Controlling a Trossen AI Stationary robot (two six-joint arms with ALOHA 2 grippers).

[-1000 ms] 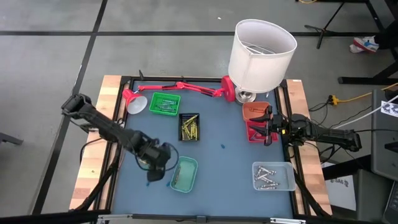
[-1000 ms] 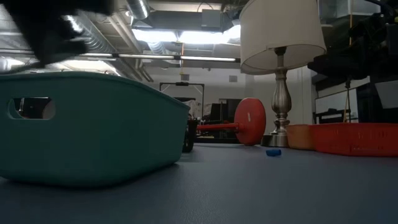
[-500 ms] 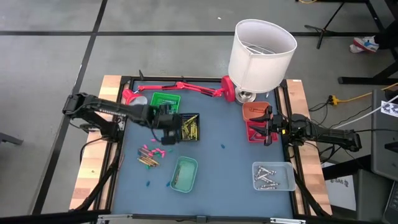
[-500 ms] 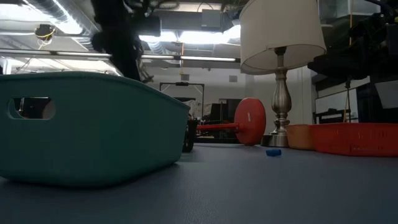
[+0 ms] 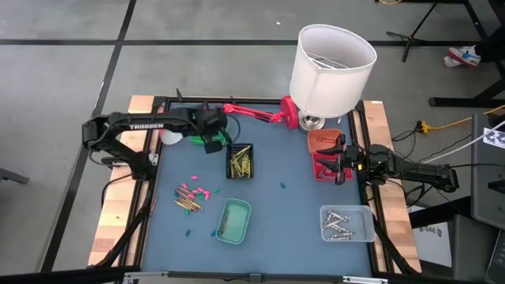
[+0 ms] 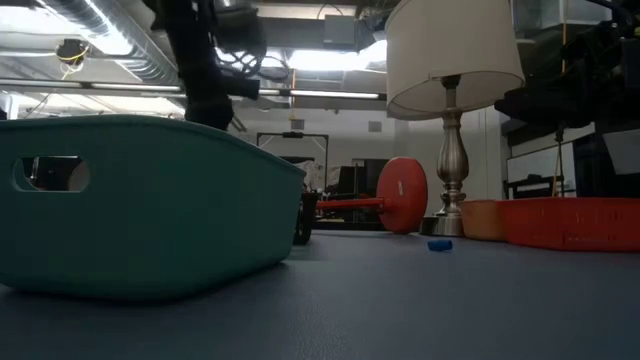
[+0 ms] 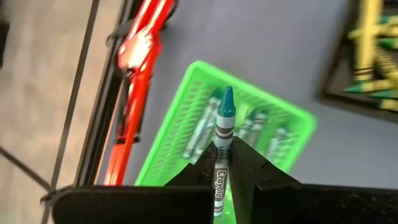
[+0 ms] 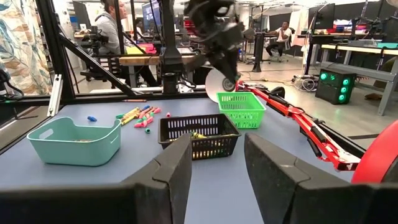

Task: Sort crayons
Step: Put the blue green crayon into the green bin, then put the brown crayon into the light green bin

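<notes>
My left gripper hangs over the green tray at the table's far left, shut on a teal crayon with a grey-white wrapper. The tray holds a few crayons. Loose pink, yellow and green crayons lie on the mat at the near left. Yellow crayons fill the black tray. A blue crayon bit lies mid-table. My right gripper is open and empty above the red tray at the right edge. My left gripper pinches the crayon's wrapped shaft between its two fingers. The crayon lies along the fingers, and its teal tip sticks out past them. The fingers point down from above. The crayon is lifted clear above the green tray.
A teal tray stands near the front, a clear tray of silvery crayons at the near right, an orange tray behind the red one. A white-shaded lamp stands at the far right. A red desk lamp lies along the far edge.
My left gripper has gone from the loose crayons beside the teal tray toward the table's far edge, past the black tray, and now stands over the green tray. The pile of loose crayons it covered now shows on the mat.
</notes>
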